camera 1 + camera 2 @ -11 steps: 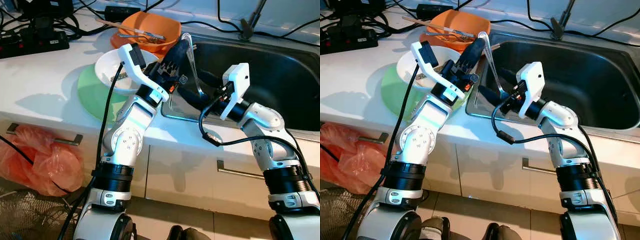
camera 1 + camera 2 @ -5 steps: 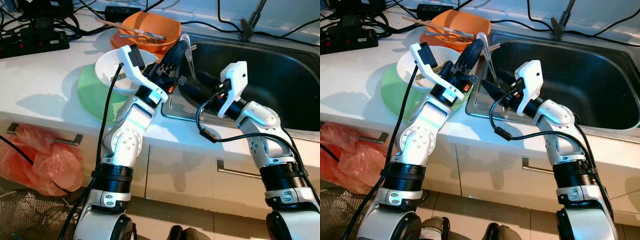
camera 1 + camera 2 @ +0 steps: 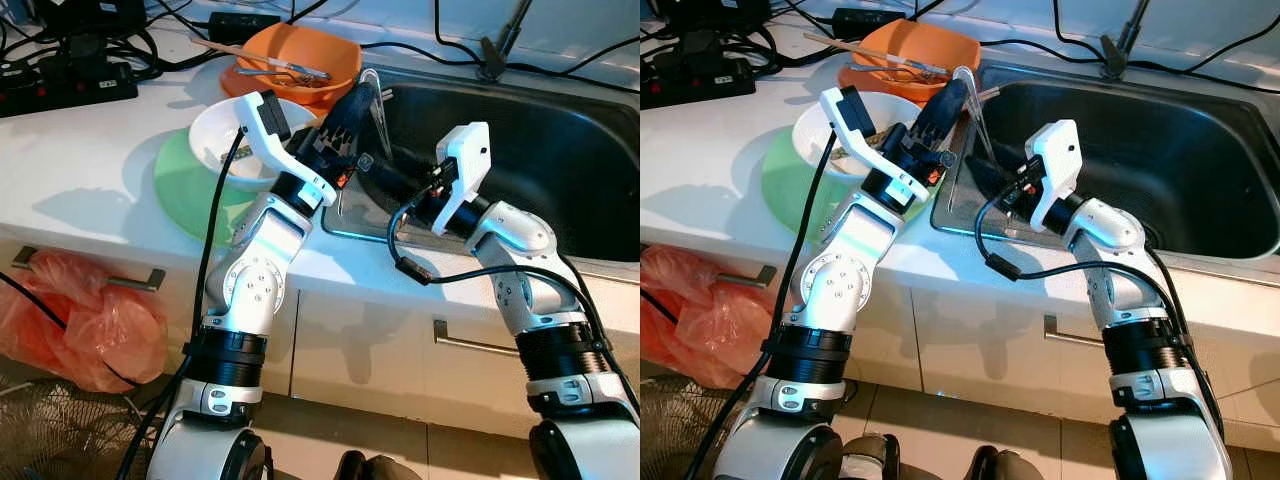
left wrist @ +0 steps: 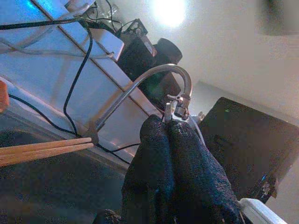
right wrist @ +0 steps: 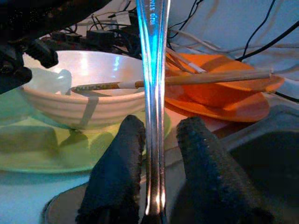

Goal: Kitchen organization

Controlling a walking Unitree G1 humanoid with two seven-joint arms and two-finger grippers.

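A long metal spoon (image 3: 374, 92) stands nearly upright over the left rim of the sink (image 3: 540, 150). My left gripper (image 3: 352, 104) is shut on its upper part; in the left wrist view the fingers (image 4: 170, 158) press together with metal at their tips. My right gripper (image 3: 990, 168) is lower down, open, one finger on each side of the spoon's handle (image 5: 154, 93) without pressing it. Left of the sink sit a white bowl (image 3: 222, 140) on a green plate (image 3: 185, 190) and an orange bowl (image 3: 300, 55) holding chopsticks (image 5: 219, 77).
A power strip (image 3: 60, 80) and cables lie at the back of the white counter. The faucet (image 4: 140, 88) curves over the sink's far side. A red plastic bag (image 3: 90, 320) hangs by the cabinet handle (image 3: 90, 275) below the counter.
My right gripper has barely moved and straddles the spoon's handle. The left arm and the spoon have barely shifted.
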